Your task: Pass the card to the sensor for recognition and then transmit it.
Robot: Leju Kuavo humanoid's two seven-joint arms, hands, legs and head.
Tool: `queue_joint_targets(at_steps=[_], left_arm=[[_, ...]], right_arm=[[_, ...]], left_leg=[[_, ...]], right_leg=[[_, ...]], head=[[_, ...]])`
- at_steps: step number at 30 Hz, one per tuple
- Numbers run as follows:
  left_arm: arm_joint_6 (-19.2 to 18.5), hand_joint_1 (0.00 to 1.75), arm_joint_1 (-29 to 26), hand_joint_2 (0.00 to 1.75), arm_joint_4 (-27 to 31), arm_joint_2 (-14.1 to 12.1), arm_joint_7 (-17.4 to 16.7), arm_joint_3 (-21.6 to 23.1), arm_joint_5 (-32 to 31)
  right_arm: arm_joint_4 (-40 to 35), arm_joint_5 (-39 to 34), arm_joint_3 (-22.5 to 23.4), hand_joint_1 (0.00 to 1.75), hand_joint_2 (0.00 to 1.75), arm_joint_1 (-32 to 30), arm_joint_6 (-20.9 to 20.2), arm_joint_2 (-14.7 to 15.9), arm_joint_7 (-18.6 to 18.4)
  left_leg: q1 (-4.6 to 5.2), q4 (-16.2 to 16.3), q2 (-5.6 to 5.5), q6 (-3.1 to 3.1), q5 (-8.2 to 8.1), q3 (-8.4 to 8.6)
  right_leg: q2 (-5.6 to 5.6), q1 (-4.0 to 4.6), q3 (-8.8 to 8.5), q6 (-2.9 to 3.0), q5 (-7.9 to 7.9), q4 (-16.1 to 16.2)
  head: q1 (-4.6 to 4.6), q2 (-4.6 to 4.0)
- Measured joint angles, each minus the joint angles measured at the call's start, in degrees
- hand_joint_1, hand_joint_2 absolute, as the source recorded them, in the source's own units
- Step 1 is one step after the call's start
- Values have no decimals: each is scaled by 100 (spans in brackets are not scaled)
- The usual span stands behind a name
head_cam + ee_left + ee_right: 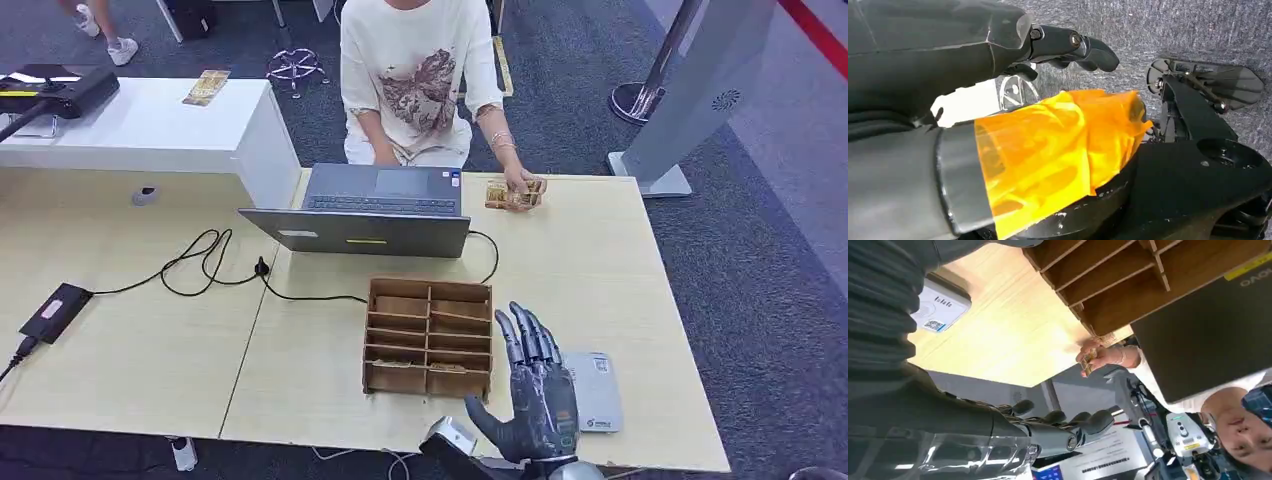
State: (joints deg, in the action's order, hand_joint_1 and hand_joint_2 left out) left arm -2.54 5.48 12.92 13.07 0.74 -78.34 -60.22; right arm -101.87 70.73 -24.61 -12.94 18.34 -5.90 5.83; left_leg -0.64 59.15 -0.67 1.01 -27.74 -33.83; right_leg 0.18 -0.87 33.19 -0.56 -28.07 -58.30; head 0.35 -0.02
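While the right hand (pixel 535 385) hovers flat over the near-right part of the pale wooden table (pixel 620 270), fingers spread and straight, it holds nothing — partly over the grey flat sensor pad w/ QR sticker (pixel 598 390). Brown wooden compartment organiser (pixel 428 336) sits just beside it, toward table centre. Patterned gold-brown card (pixel 514 194) is at the far edge, gripped by the seated person's hand (pixel 520 183), beside the open grey laptop (pixel 372 208). Left hand (pixel 1075 47) — fingers open, nothing seen in it; hangs over grey carpet.
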Motion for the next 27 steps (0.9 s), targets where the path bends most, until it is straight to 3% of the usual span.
queue_joint_targets(at_steps=[11, 18, 27], left_arm=[[48, 0, 25, 0, 0, 33, -2, 0, -76], [109, 0, 37, 0, 0, 35, -247, 7, -184], [101, 0, 49, 0, 0, 48, -254, 7, -175]], right_arm=[[352, 960, -253, 0, 175, 341, 79, -15, -654], [601, 1333, -323, 0, 175, 500, 70, -105, -850], [916, 1532, -319, 0, 175, 669, 0, -177, -990]], left_leg=[[0, 0, -2, 0, 0, 1], [0, 0, -3, 0, 1, 0], [0, 0, -1, 0, 0, 1]], right_leg=[[-3, 0, -3, 0, 0, 0], [-4, 0, -1, 0, 0, -1], [-1, 0, -1, 0, 0, -1]], head=[[2, 2], [0, 2], [2, 0]])
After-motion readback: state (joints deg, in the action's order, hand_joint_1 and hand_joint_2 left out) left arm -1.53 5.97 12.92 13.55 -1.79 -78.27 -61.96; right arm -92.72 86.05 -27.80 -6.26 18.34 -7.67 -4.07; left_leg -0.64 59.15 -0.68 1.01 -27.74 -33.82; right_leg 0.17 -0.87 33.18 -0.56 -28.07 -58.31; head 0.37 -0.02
